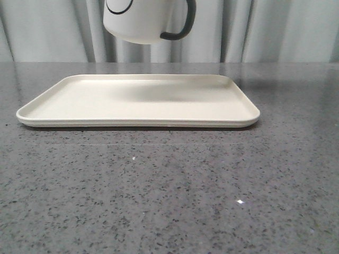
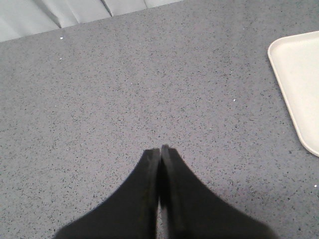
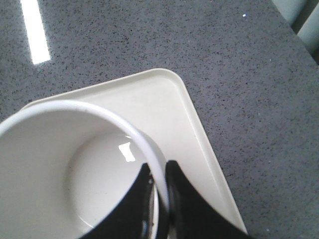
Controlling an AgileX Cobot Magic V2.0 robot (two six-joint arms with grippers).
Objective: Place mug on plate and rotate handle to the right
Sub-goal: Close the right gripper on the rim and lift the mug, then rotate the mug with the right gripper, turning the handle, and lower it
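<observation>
mug [image 1: 140,24] held above plate [image 1: 79,119], right gripper [image 3: 158,186] pinching rim, no readable writing

Plate [image 1: 137,100] surface bare edge to edge; low rim only barrier. Mug [image 1: 143,21] hangs above plate's rear middle, clear gap beneath, handle [image 1: 183,24] toward the right in front view. Right end effector [image 3: 159,174] pinches mug rim, one finger inside, one outside. Worktop [image 1: 169,190] open in front of plate and at both ends. Left end effector [image 2: 160,149] fingers together over bare worktop, plate corner well off to one side. Curtain [image 1: 275,29] behind worktop.
</observation>
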